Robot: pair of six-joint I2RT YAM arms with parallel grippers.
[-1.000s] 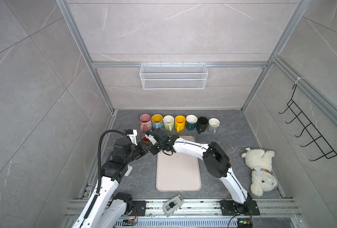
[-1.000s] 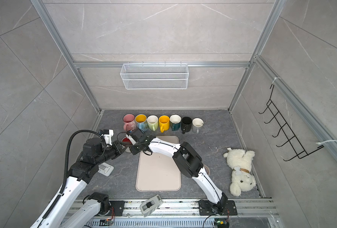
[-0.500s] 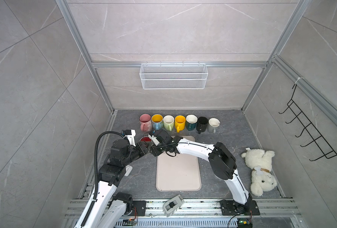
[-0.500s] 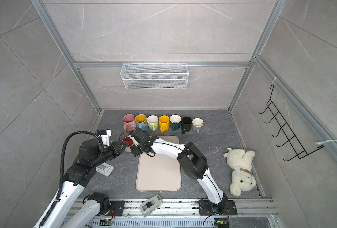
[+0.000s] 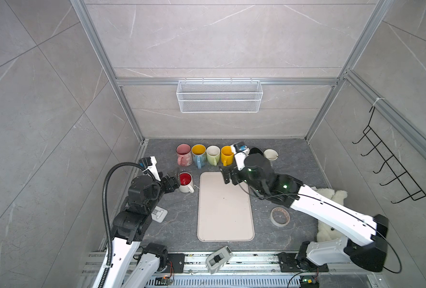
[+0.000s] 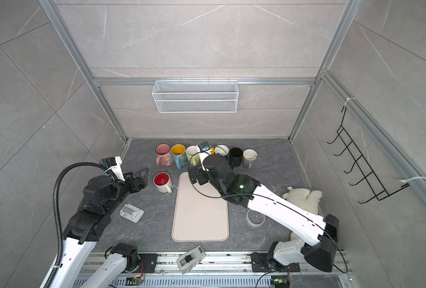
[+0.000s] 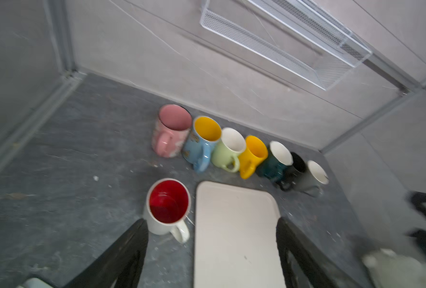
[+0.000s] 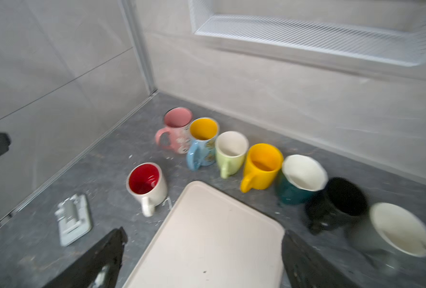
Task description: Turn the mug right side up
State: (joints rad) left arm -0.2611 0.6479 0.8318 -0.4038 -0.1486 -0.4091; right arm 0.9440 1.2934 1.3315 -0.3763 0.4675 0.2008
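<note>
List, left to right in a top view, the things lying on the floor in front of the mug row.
small white gadget → white mug with red inside → beige tray → tape roll → white plush bear

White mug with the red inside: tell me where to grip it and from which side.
Probably best by the rim wall facing the open left gripper, coming from the left, one jaw inside. The white mug stands upright, mouth up, and its handle sticks out toward the tray, leaving that wall bare.
</note>
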